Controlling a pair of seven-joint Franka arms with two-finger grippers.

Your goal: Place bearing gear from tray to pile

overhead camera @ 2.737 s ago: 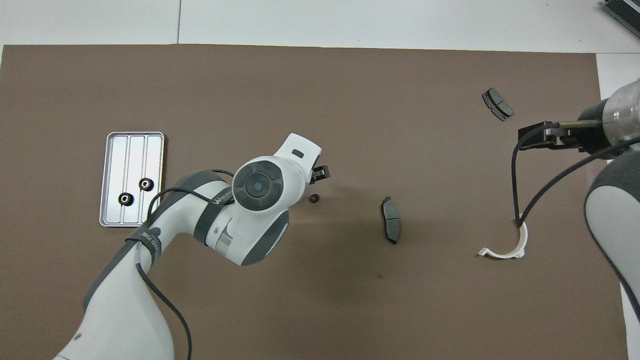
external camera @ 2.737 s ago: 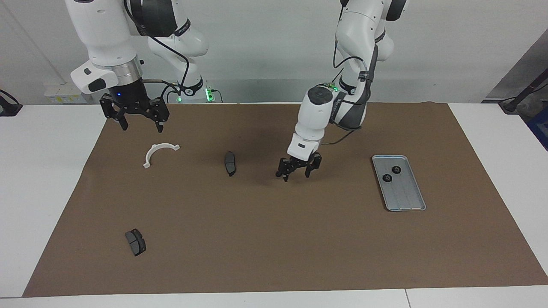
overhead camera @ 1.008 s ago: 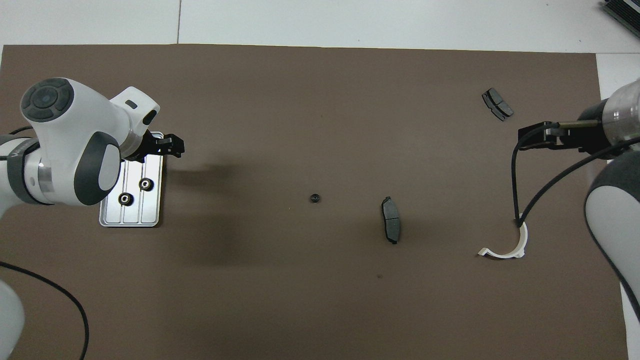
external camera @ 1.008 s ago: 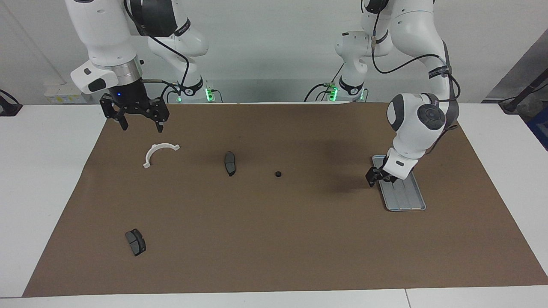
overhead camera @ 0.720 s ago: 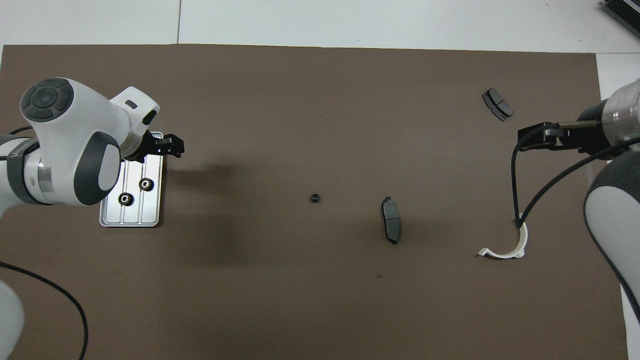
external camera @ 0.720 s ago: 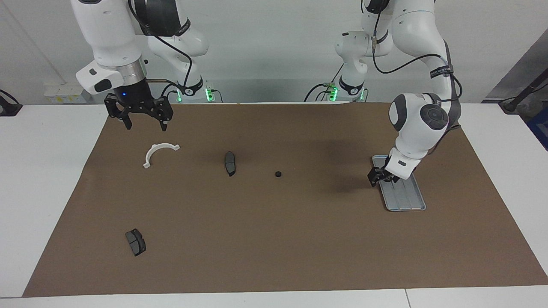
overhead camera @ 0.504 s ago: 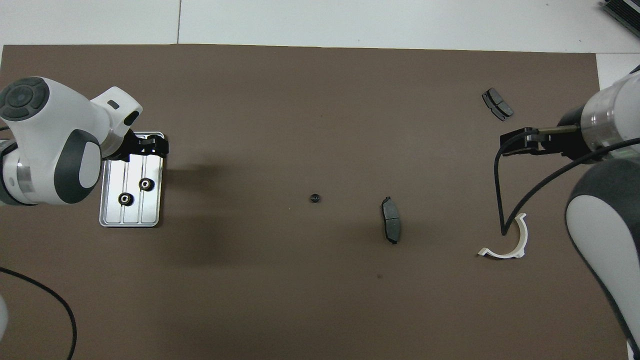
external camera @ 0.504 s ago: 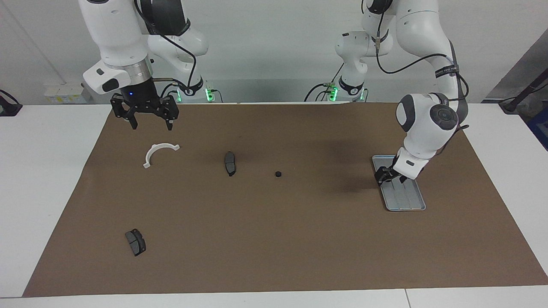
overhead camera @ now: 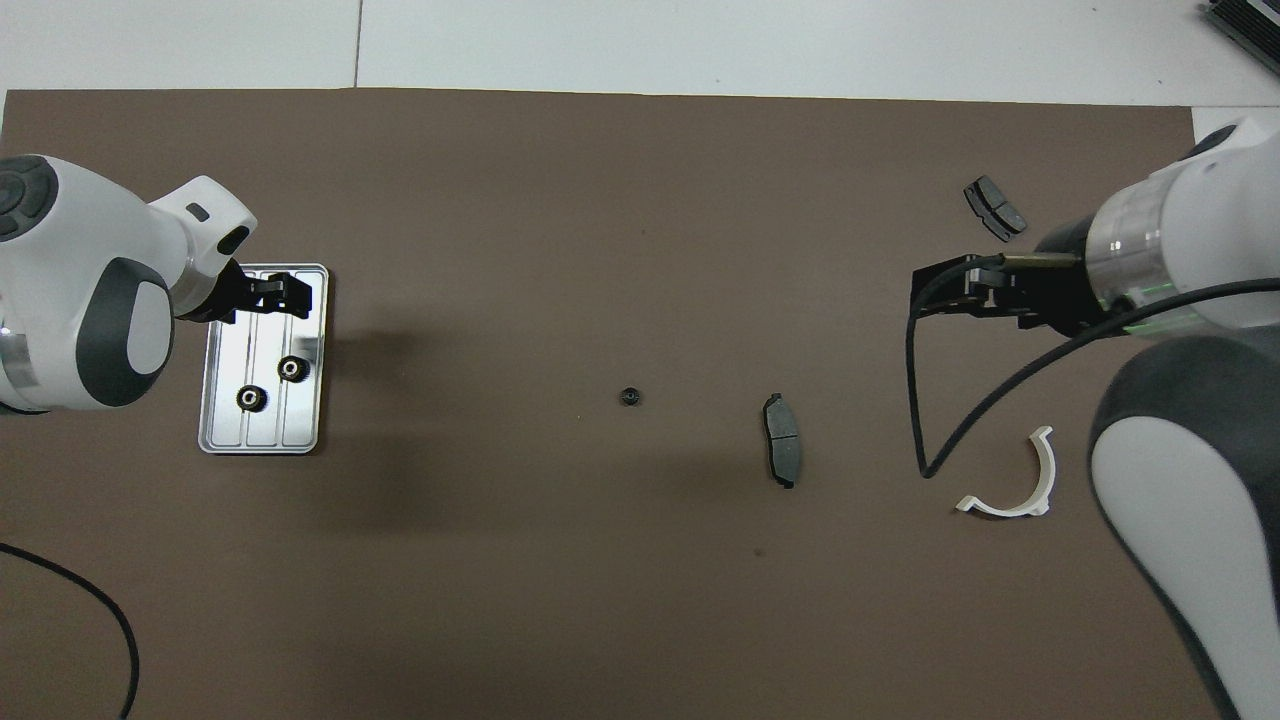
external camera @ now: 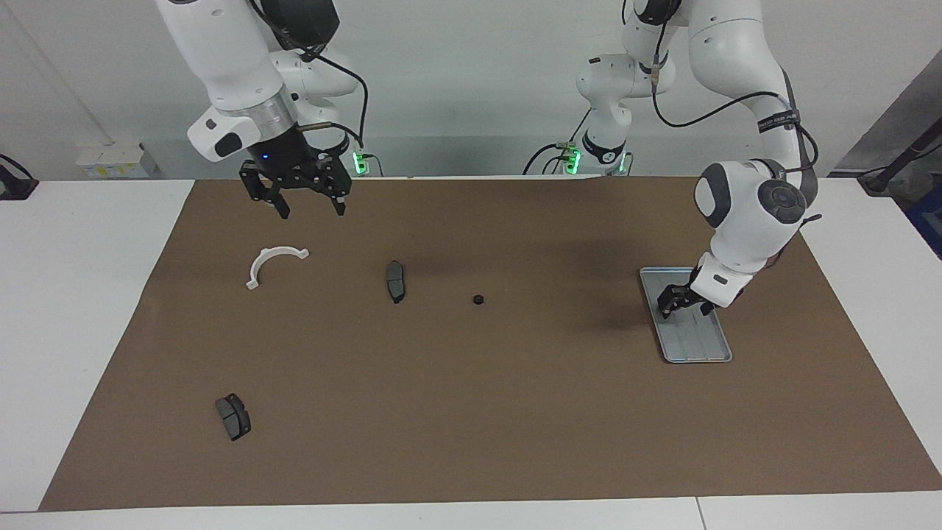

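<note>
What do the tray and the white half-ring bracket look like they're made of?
The tray looks like bare metal, probably aluminium: silver-grey with a soft sheen, a raised rim and pressed lengthwise ridges. The white half-ring bracket looks like moulded plastic: uniformly matte white, thin-walled with small end tabs. Neither can be confirmed by sight alone.

A brown mat [external camera: 471, 412] covers the white table [external camera: 73, 309]; a power strip [external camera: 110, 160] sits at its edge.
</note>
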